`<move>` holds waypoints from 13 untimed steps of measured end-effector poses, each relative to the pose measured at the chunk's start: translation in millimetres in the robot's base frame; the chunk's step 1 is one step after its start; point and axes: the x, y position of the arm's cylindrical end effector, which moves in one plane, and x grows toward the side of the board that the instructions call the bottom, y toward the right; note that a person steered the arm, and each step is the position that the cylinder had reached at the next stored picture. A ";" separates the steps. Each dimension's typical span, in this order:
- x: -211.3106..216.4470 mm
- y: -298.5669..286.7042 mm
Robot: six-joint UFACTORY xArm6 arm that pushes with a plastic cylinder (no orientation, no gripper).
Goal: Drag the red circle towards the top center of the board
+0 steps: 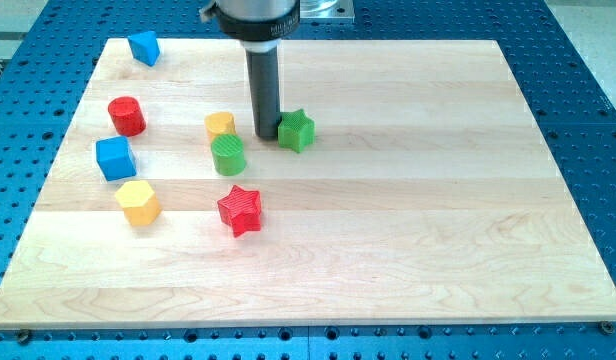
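My tip (265, 136) rests on the pale wooden worktop (408, 200), touching the green star block (297, 130) at its 3 o'clock. This tool is a bare rod holding nothing. The round red circle block (127, 116) sits well apart at its 9 o'clock, so I think my tip must get around to its far side first.

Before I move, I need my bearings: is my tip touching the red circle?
No. My tip sits right beside the green star, while the red circle lies apart, far toward the view's left.

The desk (408, 200) is pale, smooth wood with a visible grain. The red circle (127, 116) looks like matt plastic. My tip (266, 136) ends a dark, matt rod.
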 end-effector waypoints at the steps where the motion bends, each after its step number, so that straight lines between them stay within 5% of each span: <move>1: -18.8 -46.0; 2: -25.3 -129.9; 3: -68.0 -141.5; 4: -57.4 -232.0; 6: 34.4 -183.6; 9: -23.6 -156.7; 10: 56.1 -171.3; 11: 67.7 -230.5; 13: 32.0 -254.8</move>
